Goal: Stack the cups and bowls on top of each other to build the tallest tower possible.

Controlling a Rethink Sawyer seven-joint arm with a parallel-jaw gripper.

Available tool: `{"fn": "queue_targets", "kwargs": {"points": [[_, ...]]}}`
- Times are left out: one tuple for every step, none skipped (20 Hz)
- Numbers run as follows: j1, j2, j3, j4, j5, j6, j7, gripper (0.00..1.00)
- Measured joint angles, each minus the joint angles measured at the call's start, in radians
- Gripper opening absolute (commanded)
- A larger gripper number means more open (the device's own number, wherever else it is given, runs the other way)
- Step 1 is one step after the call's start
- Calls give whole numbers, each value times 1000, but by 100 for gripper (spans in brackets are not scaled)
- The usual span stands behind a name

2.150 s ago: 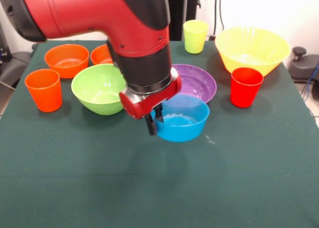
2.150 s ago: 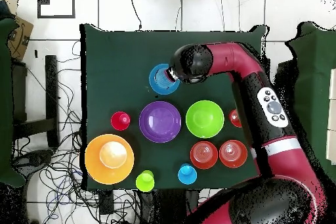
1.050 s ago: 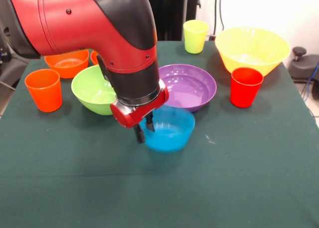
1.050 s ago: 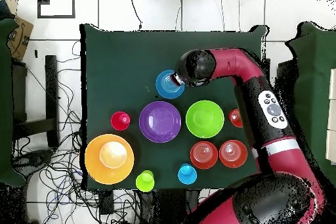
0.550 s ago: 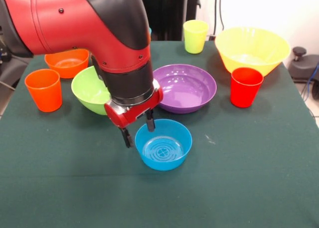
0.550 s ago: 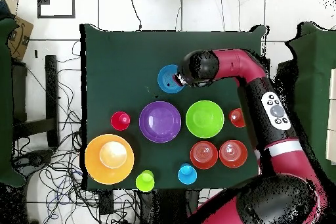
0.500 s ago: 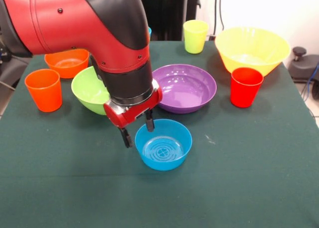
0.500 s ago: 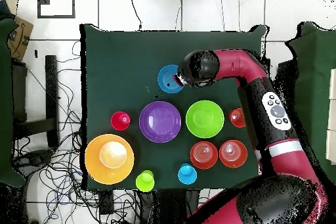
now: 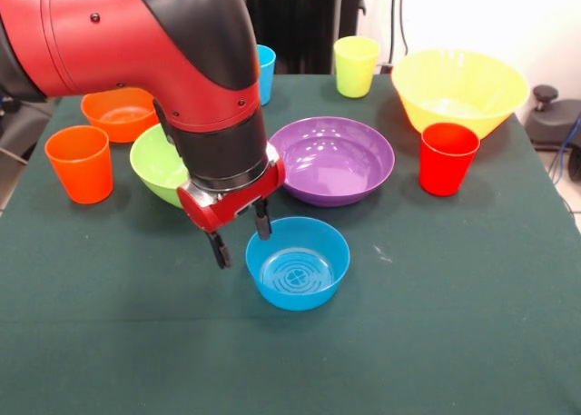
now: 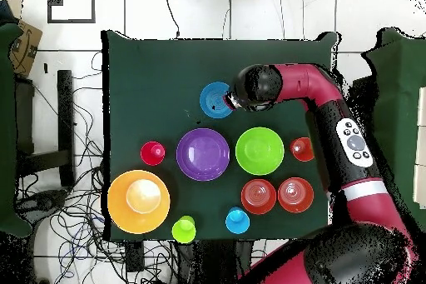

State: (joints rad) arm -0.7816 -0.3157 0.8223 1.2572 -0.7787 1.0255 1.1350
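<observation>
The small blue bowl [image 9: 298,262] sits upright on the green cloth, alone, in front of the wide purple bowl [image 9: 336,159]. My gripper [image 9: 241,238] is open and empty, just above and left of the blue bowl's rim. The lime green bowl [image 9: 159,165] is partly hidden behind my arm. The largest yellow bowl [image 9: 458,88] and the red cup [image 9: 448,158] stand at the right. The orange cup [image 9: 79,163] and one orange bowl [image 9: 118,113] are at the left. The yellow-green cup [image 9: 356,65] and light blue cup [image 9: 264,70] stand at the back. The overhead view shows the blue bowl [image 10: 215,99] beside my wrist.
The overhead view shows both orange bowls [image 10: 259,196] [image 10: 295,195] side by side near the robot's base, behind the green bowl [image 10: 260,151]. The table edge [image 10: 106,131] has cables on the floor beyond it.
2.1 s ago my gripper held the blue bowl by its rim above the cloth. It now rests on the cloth, released, and my open gripper has moved slightly down and left.
</observation>
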Motion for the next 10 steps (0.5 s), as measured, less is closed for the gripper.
{"fn": "queue_targets", "kwargs": {"points": [[0,-1,0,0,-1,0,0,100],[1,-1,0,0,-1,0,0,100],[1,-1,0,0,-2,0,0,100],[4,-2,-1,0,-4,0,0,100],[6,-2,-1,0,-6,0,0,100],[8,-2,-2,-1,-9,0,0,100],[10,-2,-2,-1,-12,0,0,100],[14,-2,-3,-1,-20,0,0,100],[19,-2,-4,-1,-28,0,0,100],[26,-2,-6,-1,-41,0,0,100]]}}
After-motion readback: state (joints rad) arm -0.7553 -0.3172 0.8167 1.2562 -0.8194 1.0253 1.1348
